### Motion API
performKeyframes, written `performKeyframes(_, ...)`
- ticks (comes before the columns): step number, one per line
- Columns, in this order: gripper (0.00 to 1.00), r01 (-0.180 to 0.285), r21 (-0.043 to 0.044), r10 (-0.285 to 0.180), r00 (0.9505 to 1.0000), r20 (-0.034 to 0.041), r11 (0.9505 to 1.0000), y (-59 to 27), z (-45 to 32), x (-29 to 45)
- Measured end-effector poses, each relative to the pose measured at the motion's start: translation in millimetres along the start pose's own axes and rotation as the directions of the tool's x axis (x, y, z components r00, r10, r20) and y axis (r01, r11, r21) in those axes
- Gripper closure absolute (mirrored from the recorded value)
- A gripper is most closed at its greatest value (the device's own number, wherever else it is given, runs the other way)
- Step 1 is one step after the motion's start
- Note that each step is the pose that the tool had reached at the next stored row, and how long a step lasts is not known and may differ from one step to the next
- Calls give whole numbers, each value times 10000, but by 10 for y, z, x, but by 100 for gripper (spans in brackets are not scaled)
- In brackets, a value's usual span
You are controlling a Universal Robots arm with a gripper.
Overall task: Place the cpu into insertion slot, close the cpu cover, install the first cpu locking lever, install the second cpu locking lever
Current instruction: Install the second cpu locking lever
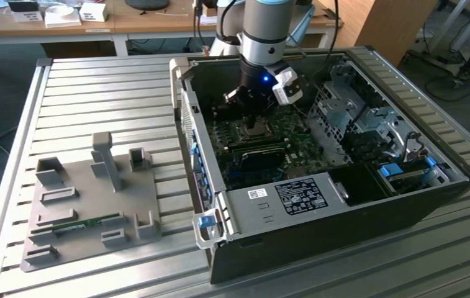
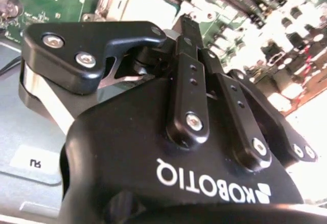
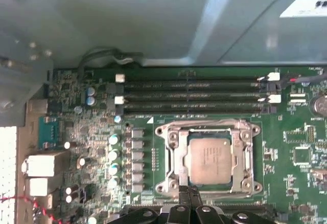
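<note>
Down inside the open computer case (image 1: 433,205), the gripper (image 3: 189,196) has its two black fingers (image 3: 184,197) pressed together with no gap between them, and nothing is caught between the tips. In the first wrist view those closed tips sit at the edge of the cpu cover (image 3: 176,155), right against its metal frame at the side nearest the camera. In the second wrist view the same fingers (image 2: 190,45) stretch out from the gripper's black body toward that frame, and the cpu (image 2: 145,4) shows as a pale patch just past them.

The cpu (image 3: 208,160) lies flat in the insertion slot (image 3: 208,127), its silvery-grey top showing through the window of the cover. The cover is down over the chip, its frame lying flat around all four sides. Whether the locking levers along the socket's sides are latched I cannot tell.

Beside the slot, on the green motherboard (image 3: 291,183), run long black memory slots (image 3: 189,95) with white clips at their ends; a row of small capacitors stands on the other flank.

In the exterior view the arm (image 1: 264,31) reaches straight down into the case, which lies on its side on a ribbed metal table (image 1: 94,93). On the exterior view's left a grey fixture tray (image 1: 94,205) rests on the table, well apart from the case, with a green memory stick (image 1: 77,225) lying in one of its grooves.
</note>
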State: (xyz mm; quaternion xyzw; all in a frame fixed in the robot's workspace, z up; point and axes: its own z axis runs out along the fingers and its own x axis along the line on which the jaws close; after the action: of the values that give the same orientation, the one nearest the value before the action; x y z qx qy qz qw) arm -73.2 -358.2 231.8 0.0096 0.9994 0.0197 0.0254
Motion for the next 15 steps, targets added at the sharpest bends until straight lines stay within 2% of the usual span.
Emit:
performKeyframes(5, 89, -7, 0, 7, 10000, 1, 10000, 79, 9, -72)
performKeyframes(10, 89, -52, 2, 52, 10000, 2, 10000, 90, 19, -182)
performKeyframes(15, 89, -59, 4, 59, 10000, 2, 10000, 97, 21, -211)
